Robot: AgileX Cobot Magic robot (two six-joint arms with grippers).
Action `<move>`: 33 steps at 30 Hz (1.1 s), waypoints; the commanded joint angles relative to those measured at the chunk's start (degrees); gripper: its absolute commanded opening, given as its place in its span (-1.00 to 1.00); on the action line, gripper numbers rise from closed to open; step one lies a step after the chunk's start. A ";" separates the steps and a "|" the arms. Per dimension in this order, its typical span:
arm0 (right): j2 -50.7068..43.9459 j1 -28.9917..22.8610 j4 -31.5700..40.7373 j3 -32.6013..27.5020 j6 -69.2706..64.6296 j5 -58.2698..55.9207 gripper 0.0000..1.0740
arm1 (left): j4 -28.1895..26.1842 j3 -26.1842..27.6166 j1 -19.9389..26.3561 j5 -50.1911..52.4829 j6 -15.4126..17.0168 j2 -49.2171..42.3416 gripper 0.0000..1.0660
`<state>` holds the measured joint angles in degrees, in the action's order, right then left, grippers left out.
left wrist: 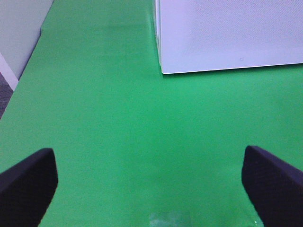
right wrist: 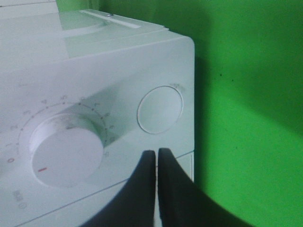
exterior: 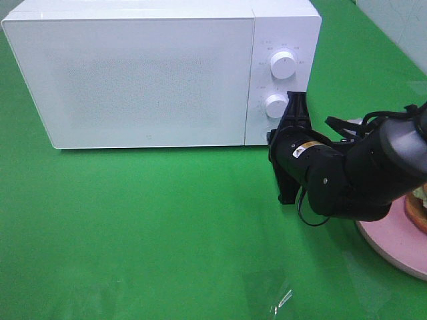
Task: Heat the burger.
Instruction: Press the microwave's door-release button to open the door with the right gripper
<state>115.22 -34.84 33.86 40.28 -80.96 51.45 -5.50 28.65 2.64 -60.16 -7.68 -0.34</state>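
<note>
The burger shows only as a sliver of lettuce and brown bun at the right edge of the exterior view, on a pink plate. The white microwave stands at the back with its door closed. My right gripper is shut and empty, pointing at the microwave's control panel beside the lower knob. In the right wrist view its tips sit just short of a round button, with a dial alongside. My left gripper is open over bare green cloth and does not appear in the exterior view.
The upper knob sits above the lower one on the panel. The right arm's black body covers part of the plate. A corner of the microwave lies ahead of the left gripper. Green cloth covers the table.
</note>
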 commanded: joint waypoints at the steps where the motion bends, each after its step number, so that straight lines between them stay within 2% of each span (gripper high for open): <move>1: 1.55 2.12 -2.41 2.12 -0.57 -0.69 -1.00 | -0.11 -0.23 -0.06 0.74 0.17 -0.97 0.83; 19: 8.31 4.24 -2.18 8.54 -0.46 -0.63 -1.00 | -0.11 -0.23 -0.06 0.74 0.17 -0.97 0.83; 33: 8.42 4.81 -2.81 8.54 -0.40 7.22 -1.00 | -0.11 -0.23 -0.06 0.74 0.17 -0.97 0.83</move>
<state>123.87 -30.48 31.46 47.96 -81.25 54.03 -5.44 28.65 2.64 -60.16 -7.68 -0.34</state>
